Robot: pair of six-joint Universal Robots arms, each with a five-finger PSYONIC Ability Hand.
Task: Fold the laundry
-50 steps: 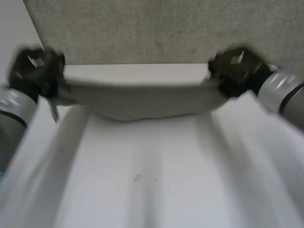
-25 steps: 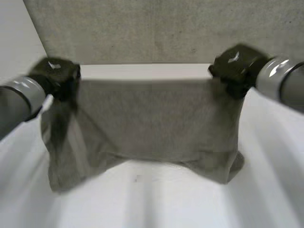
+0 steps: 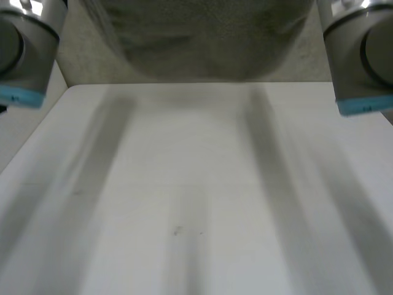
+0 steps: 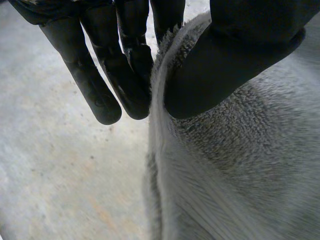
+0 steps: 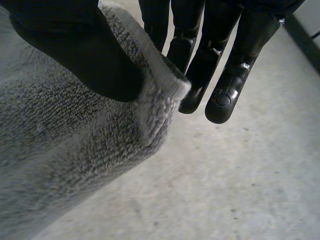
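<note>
Nearest in the head view lies the white table, its top bare but for a small dark speck toward its near side. Over the table's far edge hangs the grey towel, spread wide and held clear of the table top, with its rounded lower edge showing just above that far edge. The left arm stands over the table's far left corner and the right arm over its far right side. Each shows a grey joint with a light-blue cap, and the towel spans the gap between them. In the left wrist view the left hand is clamped on the towel. Its thumb presses on the fluffy face of the cloth while the fingers nearest it lie straight against the other side. The towel's edge is pinched between them and the cloth falls away past the fingertips. In the right wrist view the right hand grips the towel the same way, thumb on one face and fingers behind it. It pinches a hemmed corner that sticks out just past the thumb tip. Beyond the table and behind the towel stands a speckled grey wall, which also shows past the fingers in both wrist views.
</note>
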